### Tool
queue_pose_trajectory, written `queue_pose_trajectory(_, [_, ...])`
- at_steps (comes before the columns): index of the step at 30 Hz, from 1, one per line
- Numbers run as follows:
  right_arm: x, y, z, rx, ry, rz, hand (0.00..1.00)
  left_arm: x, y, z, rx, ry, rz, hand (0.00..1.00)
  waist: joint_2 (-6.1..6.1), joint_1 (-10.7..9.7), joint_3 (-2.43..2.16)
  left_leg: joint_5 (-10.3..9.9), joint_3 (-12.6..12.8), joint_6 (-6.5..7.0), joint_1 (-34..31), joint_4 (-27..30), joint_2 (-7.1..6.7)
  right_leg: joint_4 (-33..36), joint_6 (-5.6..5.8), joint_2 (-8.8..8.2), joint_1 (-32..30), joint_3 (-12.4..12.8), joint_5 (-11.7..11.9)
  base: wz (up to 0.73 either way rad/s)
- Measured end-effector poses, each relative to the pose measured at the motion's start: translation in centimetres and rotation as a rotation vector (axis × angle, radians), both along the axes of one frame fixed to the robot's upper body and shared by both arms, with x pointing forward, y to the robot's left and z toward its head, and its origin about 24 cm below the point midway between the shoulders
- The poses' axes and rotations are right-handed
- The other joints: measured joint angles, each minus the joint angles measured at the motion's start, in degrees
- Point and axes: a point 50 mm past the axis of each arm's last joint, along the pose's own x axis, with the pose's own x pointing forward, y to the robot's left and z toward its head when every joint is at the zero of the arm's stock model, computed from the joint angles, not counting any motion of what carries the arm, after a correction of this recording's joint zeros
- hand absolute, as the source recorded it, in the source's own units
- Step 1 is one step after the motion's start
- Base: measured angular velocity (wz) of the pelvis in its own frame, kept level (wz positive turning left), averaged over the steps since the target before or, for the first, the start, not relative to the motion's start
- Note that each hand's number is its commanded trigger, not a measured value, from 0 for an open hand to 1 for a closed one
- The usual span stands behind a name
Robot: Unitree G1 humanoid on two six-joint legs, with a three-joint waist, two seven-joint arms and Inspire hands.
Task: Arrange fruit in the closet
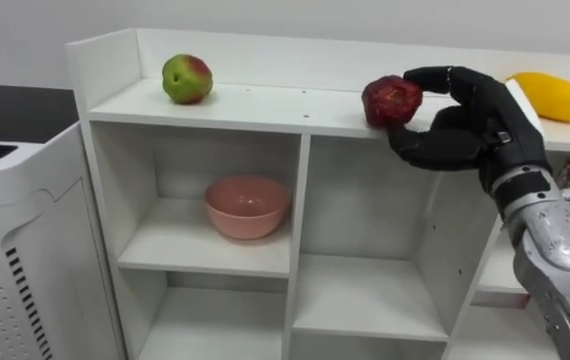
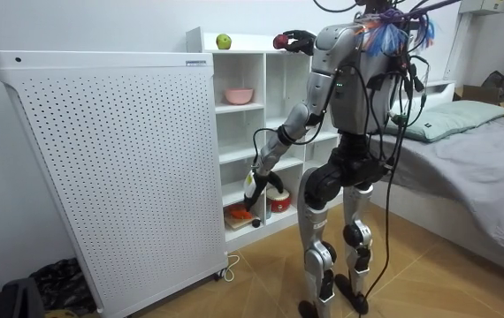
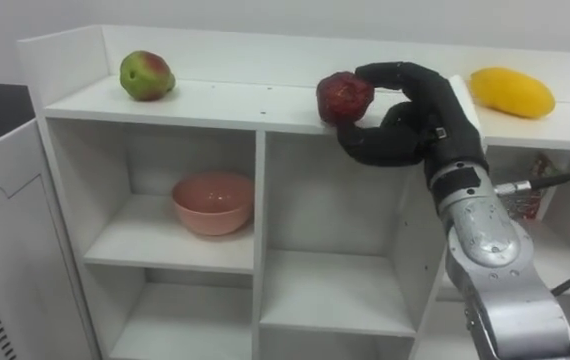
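Top of white shelf unit (image 1: 265, 108) already holds green-red apple (image 1: 186, 78) upper left and yellow mango (image 1: 553, 96) upper right, while between them right hand (image 1: 465, 120) grips dark red fruit (image 1: 391, 100) at the front edge, unreleased, and left hand (image 2: 254, 190) hangs low, open.

The shelf (image 1: 265, 105) is smooth white board, matt with a faint sheen. The pink bowl (image 1: 247, 205) looks glossy; ceramic or plastic, I cannot tell. The red fruit (image 1: 391, 100) has dull, rough skin. The apple (image 1: 186, 78), far left, is smooth and slightly shiny, and the mango (image 1: 552, 96), right, is smooth and matt. The right hand (image 1: 465, 120) is matt black plastic, its forearm brushed grey metal. The floor (image 2: 429, 283) is glossy wood.
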Motion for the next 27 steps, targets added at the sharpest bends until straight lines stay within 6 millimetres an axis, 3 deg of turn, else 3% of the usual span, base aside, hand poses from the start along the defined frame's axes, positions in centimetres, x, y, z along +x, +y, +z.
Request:
queue_pose_trajectory(8, [-2.1,3.4,-0.1,-0.047,-0.034,0.193,1.0,0.2,-0.3,0.0,-0.026,-0.023,0.002,0.0,0.89,-0.03,0.06,0.0,0.84,0.0,0.35,-0.64,0.16,0.01,-0.01,0.19,-0.12,1.13,0.01,-0.05])
queue_pose_trajectory(14, [-3.5,5.3,-1.5,-0.04,-0.011,0.31,1.0,0.2,-0.7,-0.1,-0.027,-0.041,-0.034,0.0,1.42,0.12,0.2,0.0,1.44,0.0,0.42,-1.13,0.14,-0.02,-0.01,0.22,-0.69,1.51,0.02,-0.05])
queue_pose_trajectory(23, [-4.8,5.6,-6.5,0.038,0.174,0.387,1.0,-1.2,-1.4,-0.9,-0.011,-0.026,-0.04,0.0,2.45,0.26,0.09,0.03,1.74,0.02,-0.24,-1.39,0.2,-0.04,-0.01,0.25,-1.63,1.47,0.02,-0.01])
queue_pose_trajectory(27, [-4.7,4.9,-10.2,0.101,0.318,0.358,1.0,-2.5,-1.4,-1.5,0.01,-0.007,-0.028,0.0,2.57,0.18,0.14,0.05,1.89,0.06,-0.65,-1.23,0.18,0.01,0.0,0.1,-1.75,1.43,0.02,0.0])
